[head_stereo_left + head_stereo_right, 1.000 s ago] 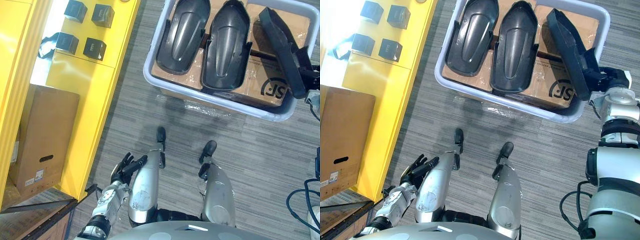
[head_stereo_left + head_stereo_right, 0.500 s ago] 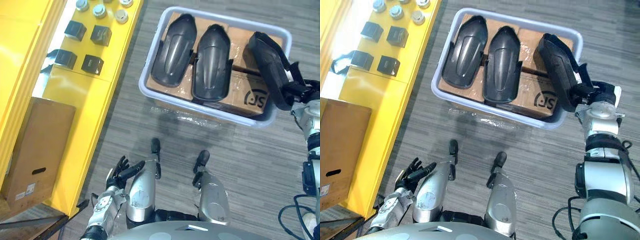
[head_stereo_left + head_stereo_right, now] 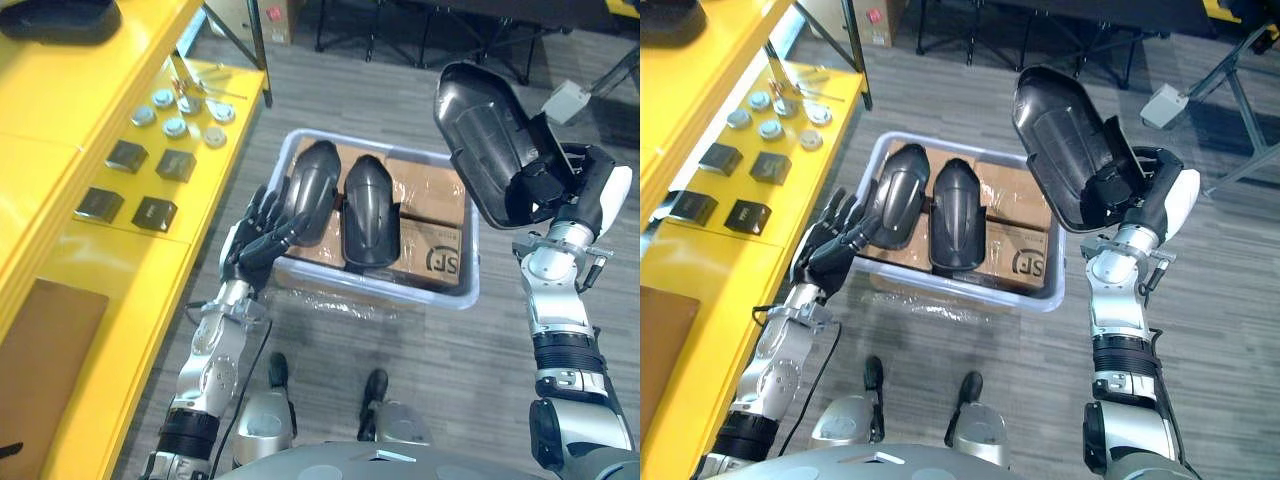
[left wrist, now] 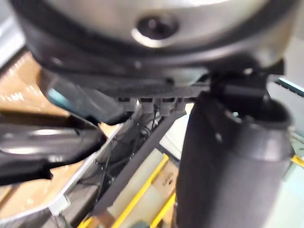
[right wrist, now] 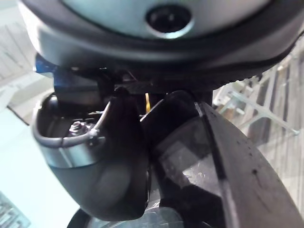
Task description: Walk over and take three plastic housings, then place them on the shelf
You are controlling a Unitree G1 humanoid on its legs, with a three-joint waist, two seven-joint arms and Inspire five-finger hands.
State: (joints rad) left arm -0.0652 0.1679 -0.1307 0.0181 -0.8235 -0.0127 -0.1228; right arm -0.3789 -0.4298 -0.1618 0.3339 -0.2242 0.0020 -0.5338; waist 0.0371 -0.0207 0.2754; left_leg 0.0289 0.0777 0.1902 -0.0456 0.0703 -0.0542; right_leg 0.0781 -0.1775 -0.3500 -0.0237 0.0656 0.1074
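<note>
Floor is that grey striped carpet-look stuff everywhere. Big yellow shelf unit runs from 7 up to 11 o'clock. Black furniture legs at 12, cardboard box just beside them, grey metal frame around 2.

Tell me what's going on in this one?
The robot stands at a grey bin beside a yellow shelf. Its right hand grips one black plastic housing and holds it in the air above the bin's right side. Two more housings lie side by side in the bin on cardboard boxes. The left hand is open at the nearer of the two; whether it touches is unclear. A similar black housing is already on the upper shelf.
</note>
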